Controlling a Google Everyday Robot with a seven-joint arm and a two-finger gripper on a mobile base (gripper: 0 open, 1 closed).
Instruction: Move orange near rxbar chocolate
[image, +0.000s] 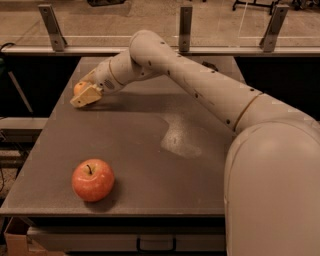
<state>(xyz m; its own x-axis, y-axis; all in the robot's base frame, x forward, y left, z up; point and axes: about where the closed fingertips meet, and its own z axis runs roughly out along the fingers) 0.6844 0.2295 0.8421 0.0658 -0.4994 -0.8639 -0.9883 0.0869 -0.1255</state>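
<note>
Nearest the camera, well back from the gripper and to its right, the robot's pale body fills the lower right corner. Below the front edge of the grey table there is a drawer handle, and a cardboard box sits in the bottom left corner. A red apple with a short stem stands on the table, much nearer than the gripper and slightly to its right, well apart from it. Further in, to the gripper's right and a little nearer than it, a pale patch marks the tabletop under the arm. The arm runs from the body across the table, up and to the left. The gripper is low over the far left part of the table, by its left edge, pointing down and left. The orange sits right at the gripper, just behind its tip and partly hidden by it. Whether the gripper is clamped on the orange or only against it cannot be told. Far to the gripper's right, at the table's far edge, a small dark shape peeks over the arm, too hidden to identify. Beyond the table stand metal posts on a rail.
</note>
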